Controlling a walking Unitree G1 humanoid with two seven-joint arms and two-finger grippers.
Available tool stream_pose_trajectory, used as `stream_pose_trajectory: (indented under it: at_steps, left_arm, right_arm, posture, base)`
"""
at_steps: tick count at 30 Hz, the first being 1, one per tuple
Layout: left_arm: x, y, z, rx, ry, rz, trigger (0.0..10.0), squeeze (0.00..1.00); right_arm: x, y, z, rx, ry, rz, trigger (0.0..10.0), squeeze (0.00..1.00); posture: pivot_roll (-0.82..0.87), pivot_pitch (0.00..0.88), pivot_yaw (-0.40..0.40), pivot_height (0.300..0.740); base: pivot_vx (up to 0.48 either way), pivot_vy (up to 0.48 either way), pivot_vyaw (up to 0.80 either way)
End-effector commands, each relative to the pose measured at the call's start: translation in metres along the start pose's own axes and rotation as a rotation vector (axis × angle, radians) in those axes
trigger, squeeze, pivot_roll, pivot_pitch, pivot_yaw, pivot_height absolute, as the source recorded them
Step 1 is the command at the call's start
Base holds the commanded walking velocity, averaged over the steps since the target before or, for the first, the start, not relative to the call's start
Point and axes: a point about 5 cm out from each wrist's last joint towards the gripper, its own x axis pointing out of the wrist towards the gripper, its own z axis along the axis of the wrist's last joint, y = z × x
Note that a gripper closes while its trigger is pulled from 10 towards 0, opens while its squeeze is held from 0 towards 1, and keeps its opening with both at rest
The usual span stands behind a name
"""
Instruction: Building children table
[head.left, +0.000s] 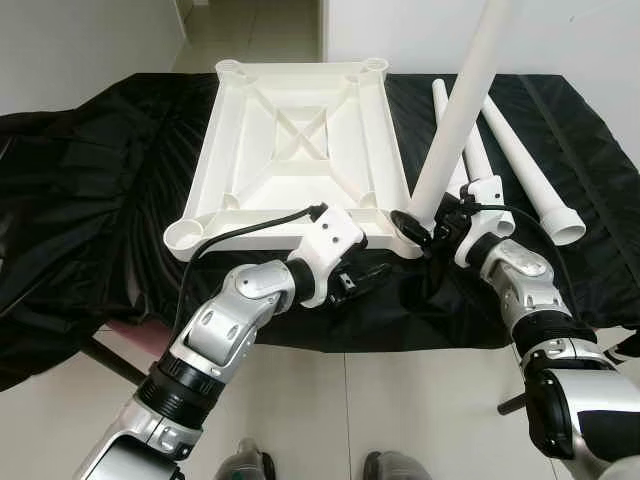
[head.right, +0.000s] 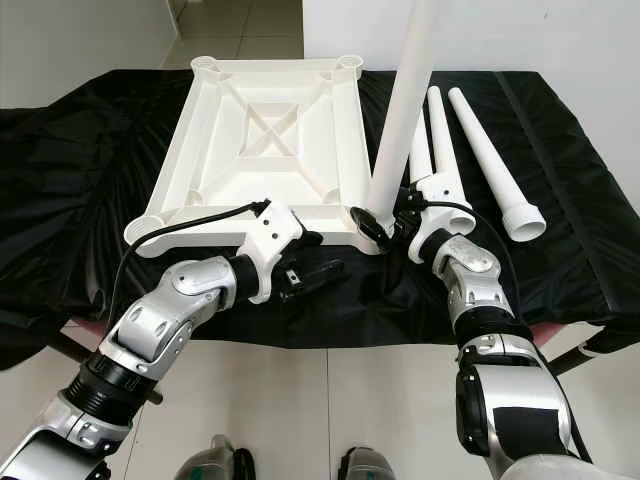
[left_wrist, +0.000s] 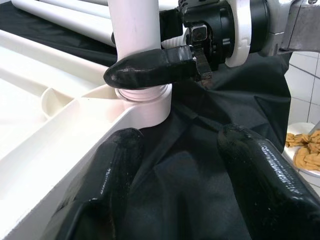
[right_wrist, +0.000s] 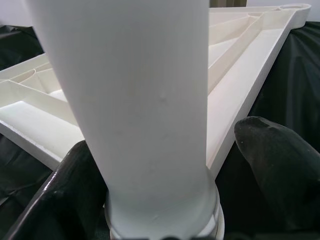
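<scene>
Black cloth covered the work surface (head.left: 90, 170), with pale wall and tiled floor around it, and on that cloth the white table top (head.left: 300, 130) lay upside down, ribs up, a round socket at each corner. At the near right corner socket (left_wrist: 145, 107) stood the leg (head.left: 460, 110) I was fitting, nearly upright and leaning a little, its ringed foot resting in the socket's mouth. My right gripper (head.left: 425, 232) had its fingers set on either side of the leg low down, open around it with a clear gap on one side, so I judged it was not gripping the leg. My left gripper (head.left: 362, 277) hung open just off the top's near edge, over the cloth, holding nothing, pointing toward that same corner. I took the step to be seating the first leg; rings were exposed above the socket rim, so the next move probably called for pressing straight down, perhaps with a twist, while my left braced the top against sliding. Three more legs (head.right: 480, 150) lay side by side on the cloth beyond my right arm, waiting. The leg's upper end ran out of frame, I could not see how deep it sat in the socket, and the other corners were too small to judge.
</scene>
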Motion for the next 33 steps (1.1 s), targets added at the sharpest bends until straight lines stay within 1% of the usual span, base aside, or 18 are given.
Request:
stream_pose_trajectory:
  at_steps: [1, 4, 6, 7, 10, 11, 20, 21, 24, 25, 33]
  left_arm:
    - [0.0, -0.009, 0.0, -0.004, 0.0, -0.114, 10.0, 0.0]
    - [0.0, -0.008, 0.001, -0.002, 0.0, -0.111, 10.0, 0.0]
    - [0.0, -0.007, 0.001, -0.004, 0.0, -0.101, 10.0, 0.0]
    - [0.0, -0.004, 0.002, -0.007, -0.001, -0.089, 10.0, 0.0]
    - [0.0, -0.004, 0.003, -0.008, -0.003, -0.087, 10.0, 0.0]
    - [-0.001, -0.004, 0.005, -0.01, -0.006, -0.09, 10.0, 0.0]
    - [-0.001, -0.004, 0.005, -0.01, -0.007, -0.091, 10.0, 0.0]
    - [-0.001, -0.005, 0.006, -0.013, -0.009, -0.095, 10.0, 0.0]
    - [0.0, -0.006, 0.008, -0.022, -0.017, -0.094, 10.0, 0.0]
    - [-0.001, -0.005, 0.01, -0.026, -0.024, -0.089, 10.0, 0.0]
    - [-0.003, -0.003, 0.016, -0.026, -0.042, -0.079, 10.0, 0.0]
  right_arm:
    - [0.001, 0.003, -0.004, -0.006, 0.015, 0.018, 10.0, 0.0]
    - [0.001, 0.003, -0.003, -0.007, 0.013, 0.019, 10.0, 0.0]
    - [0.002, 0.001, 0.001, -0.01, -0.005, 0.018, 10.0, 0.0]
    - [0.005, -0.001, 0.009, -0.016, -0.044, 0.017, 10.0, 0.0]
    - [0.006, -0.003, 0.015, -0.017, -0.071, 0.014, 10.0, 0.0]
    - [0.008, -0.005, 0.022, -0.014, -0.096, 0.015, 10.0, 0.0]
    - [0.009, -0.006, 0.024, -0.016, -0.104, 0.016, 10.0, 0.0]
    - [0.01, -0.005, 0.026, -0.025, -0.099, 0.027, 3.5, 0.0]
    - [0.012, -0.003, 0.025, -0.037, -0.084, 0.045, 3.5, 0.0]
    - [0.013, -0.003, 0.024, -0.036, -0.078, 0.049, 0.0, 0.0]
    - [0.014, 0.001, 0.019, -0.026, -0.062, 0.055, 0.0, 0.0]
  posture:
    - [-0.04, 0.04, 0.056, 0.74]
    - [-0.04, 0.04, 0.056, 0.74]
    - [-0.04, 0.04, 0.056, 0.74]
    - [-0.04, 0.04, 0.056, 0.74]
    - [-0.04, 0.04, 0.056, 0.74]
    - [-0.04, 0.04, 0.058, 0.74]
    - [-0.04, 0.04, 0.058, 0.74]
    - [-0.04, 0.049, 0.055, 0.74]
    - [-0.03, 0.052, 0.053, 0.74]
    - [-0.03, 0.057, 0.05, 0.74]
    - [-0.02, 0.062, 0.046, 0.74]
  base:
    - [0.0, 0.0, 0.0]
    - [0.0, 0.0, 0.0]
    - [0.0, 0.0, 0.0]
    - [0.0, 0.0, 0.0]
    - [0.0, 0.0, 0.0]
    - [0.0, 0.0, 0.0]
    - [0.0, 0.0, 0.0]
    - [0.0, 0.0, 0.0]
    - [0.0, 0.0, 0.0]
    - [0.0, 0.0, 0.0]
    - [0.0, 0.0, 0.0]
